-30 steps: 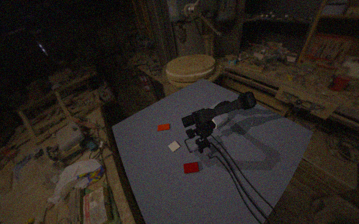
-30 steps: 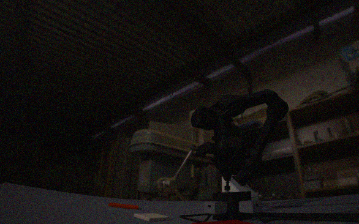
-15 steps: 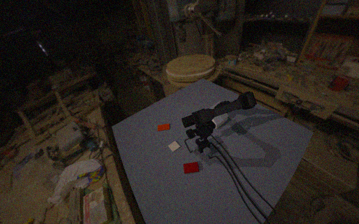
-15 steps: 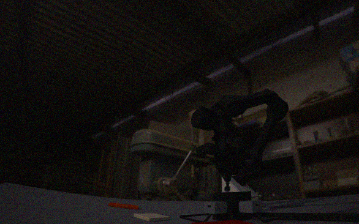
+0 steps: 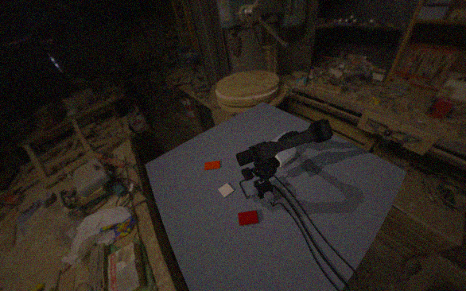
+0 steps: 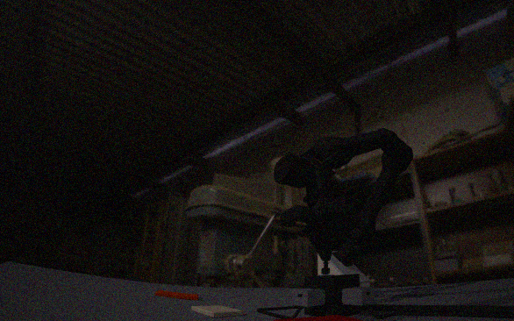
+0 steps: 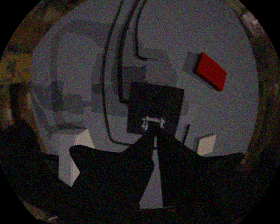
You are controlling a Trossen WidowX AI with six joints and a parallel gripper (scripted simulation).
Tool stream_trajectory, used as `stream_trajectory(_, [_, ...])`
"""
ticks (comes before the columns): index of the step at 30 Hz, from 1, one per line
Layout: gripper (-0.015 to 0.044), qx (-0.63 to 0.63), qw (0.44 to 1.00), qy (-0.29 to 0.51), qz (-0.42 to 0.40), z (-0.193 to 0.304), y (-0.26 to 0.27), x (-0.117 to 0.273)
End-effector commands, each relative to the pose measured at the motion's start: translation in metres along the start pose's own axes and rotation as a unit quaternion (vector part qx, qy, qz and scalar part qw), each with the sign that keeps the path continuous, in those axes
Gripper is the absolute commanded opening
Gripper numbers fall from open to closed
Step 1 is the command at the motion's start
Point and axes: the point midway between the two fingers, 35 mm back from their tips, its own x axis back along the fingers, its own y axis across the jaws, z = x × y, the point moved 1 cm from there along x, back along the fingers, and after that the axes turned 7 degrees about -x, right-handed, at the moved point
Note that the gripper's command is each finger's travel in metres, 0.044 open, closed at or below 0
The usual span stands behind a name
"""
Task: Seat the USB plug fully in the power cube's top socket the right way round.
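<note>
The power cube (image 6: 333, 281) (image 7: 163, 100) is a dark block with a square top in the wrist view. My gripper (image 6: 325, 260) (image 7: 155, 131) points down over the near part of that top. It is shut on the USB plug (image 6: 325, 270), a small dark piece just under the fingertips in the exterior view. A pale metal piece (image 7: 156, 120) shows at the fingertips in the wrist view; I cannot tell whether it is plug or socket. The plug is very close above the cube or touching it. How deep it sits and which way round it is are too dark to tell.
Dark cables (image 5: 304, 223) (image 7: 105, 75) run from the cube across the table. A red block (image 5: 248, 218) (image 7: 211, 71), a pale tile (image 5: 226, 190) (image 6: 217, 310) (image 7: 207, 143) and an orange block (image 5: 212, 165) (image 6: 177, 295) lie nearby. A white block (image 7: 67, 161) stands beside the gripper.
</note>
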Motion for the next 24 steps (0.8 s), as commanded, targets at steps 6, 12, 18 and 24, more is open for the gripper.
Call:
stream_trajectory(6, [0.0000, -0.002, 1.000, -0.001, -0.001, 0.0004, 0.0003, -0.0021])
stream_trajectory(12, [0.0000, -0.002, 1.000, -0.001, -0.001, 0.0005, 0.0003, -0.0028])
stream_trajectory(18, [0.0000, -0.002, 1.000, -0.001, -0.001, 0.0005, 0.0003, -0.0035])
stream_trajectory(24, [0.0000, -0.002, 1.000, -0.001, -0.001, 0.0006, 0.0003, -0.0043])
